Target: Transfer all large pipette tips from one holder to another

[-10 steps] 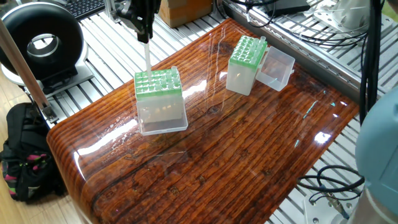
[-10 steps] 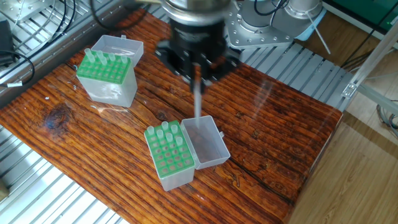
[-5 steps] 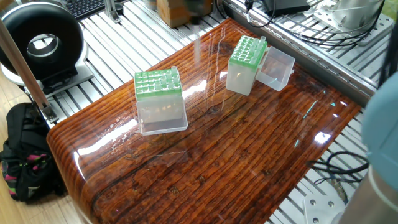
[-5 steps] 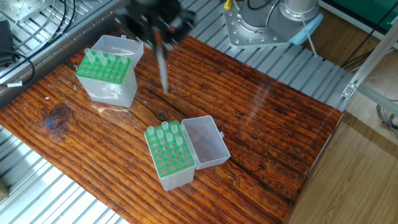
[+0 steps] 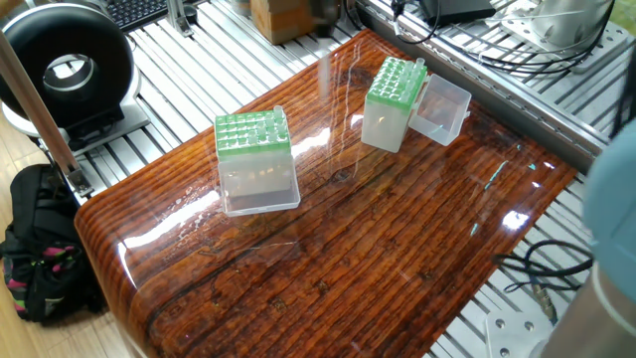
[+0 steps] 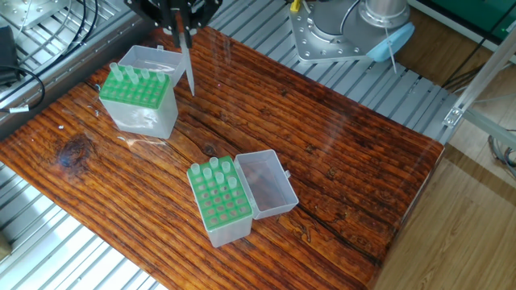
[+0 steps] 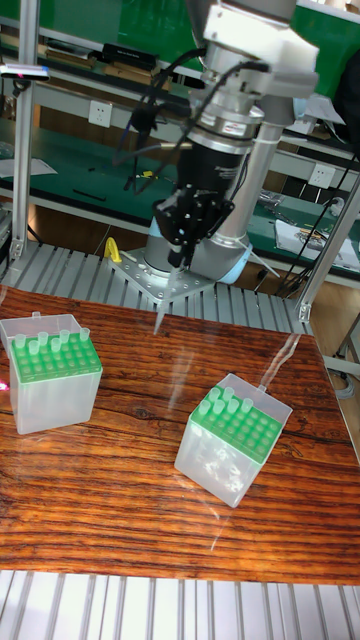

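Note:
My gripper [image 6: 179, 22] [image 7: 181, 256] is shut on one large pipette tip [image 6: 187, 66] [image 7: 165, 302], which hangs point down above the wooden table [image 6: 339, 153]. It hovers just right of the green-topped holder [image 6: 137, 98] [image 7: 48, 372], not touching it; that holder carries a row of tips along its back. The second green-topped holder [image 6: 220, 201] [image 7: 230, 432], with its clear lid [image 6: 270, 185] open, holds several tips. In one fixed view the held tip [image 5: 324, 72] is a faint blur between the two holders [image 5: 254, 149] [image 5: 390, 97].
The arm's base [image 6: 339, 32] is bolted at the table's far edge. A black round device [image 5: 65, 65], a backpack [image 5: 40, 249] and a cardboard box [image 5: 288, 15] sit off the table. Cables [image 5: 467, 25] run over the aluminium frame.
The gripper has moved away from the open-lidded holder with the tip and carried it across the table to beside the other holder.

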Robot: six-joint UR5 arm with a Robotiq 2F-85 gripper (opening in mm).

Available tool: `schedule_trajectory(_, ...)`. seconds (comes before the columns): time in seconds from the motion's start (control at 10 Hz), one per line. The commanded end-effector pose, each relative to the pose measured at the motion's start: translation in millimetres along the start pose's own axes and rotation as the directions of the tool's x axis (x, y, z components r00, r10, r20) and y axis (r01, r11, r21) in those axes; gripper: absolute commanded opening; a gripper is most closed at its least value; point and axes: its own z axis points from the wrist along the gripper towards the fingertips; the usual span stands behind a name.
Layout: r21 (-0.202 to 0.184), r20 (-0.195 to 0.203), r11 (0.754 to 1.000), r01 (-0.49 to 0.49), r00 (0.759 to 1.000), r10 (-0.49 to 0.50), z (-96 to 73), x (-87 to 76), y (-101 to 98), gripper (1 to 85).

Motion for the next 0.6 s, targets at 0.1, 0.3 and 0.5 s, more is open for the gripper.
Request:
schedule_trajectory(0.1,-0.044,0.047,0.988,-0.150,0.987,0.152,1.4,-5.1,6.0,2.7)
schedule_trajectory(0.3,-0.009,0.059,0.995,-0.097,0.994,0.097,7.9,14.6,-15.6,1.7)
schedule_trajectory(0.5,0.017,0.043,1.000,-0.025,0.999,0.024,9.2,52.2,-45.1,2.3)
